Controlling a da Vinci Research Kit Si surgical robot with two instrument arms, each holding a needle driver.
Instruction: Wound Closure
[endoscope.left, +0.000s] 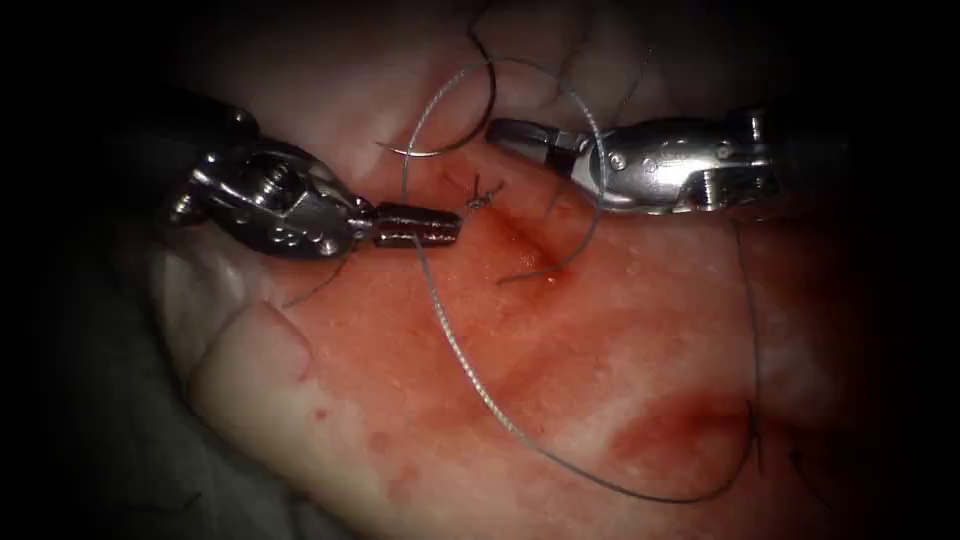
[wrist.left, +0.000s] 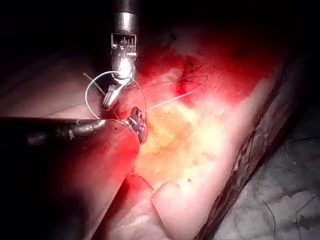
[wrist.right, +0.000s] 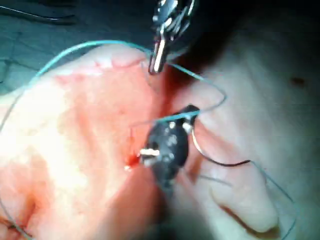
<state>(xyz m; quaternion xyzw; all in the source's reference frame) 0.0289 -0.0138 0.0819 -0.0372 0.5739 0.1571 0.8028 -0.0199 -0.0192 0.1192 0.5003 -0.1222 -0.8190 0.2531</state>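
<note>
The cut (endoscope.left: 525, 250) runs down the red-stained tissue (endoscope.left: 420, 400), with a small knot (endoscope.left: 481, 198) at its upper end. My left tool (endoscope.left: 450, 225) lies just left of the knot, shut on the thread (endoscope.left: 470, 370), which crosses its jaws. That thread arches up and drapes once around my right tool (endoscope.left: 500, 131), whose shut jaws hover right of the knot and hold nothing I can see. The loop around it shows in the left wrist view (wrist.left: 90, 95). The curved needle (endoscope.left: 478, 125) lies free on the tissue above the cut, held by neither tool; it also shows in the right wrist view (wrist.right: 220, 161).
The long thread sweeps down and right across the tissue to an earlier stitch (endoscope.left: 755, 430) near a patch of red fluid (endoscope.left: 680, 430). Dark cloth (endoscope.left: 100, 430) borders the tissue's left edge.
</note>
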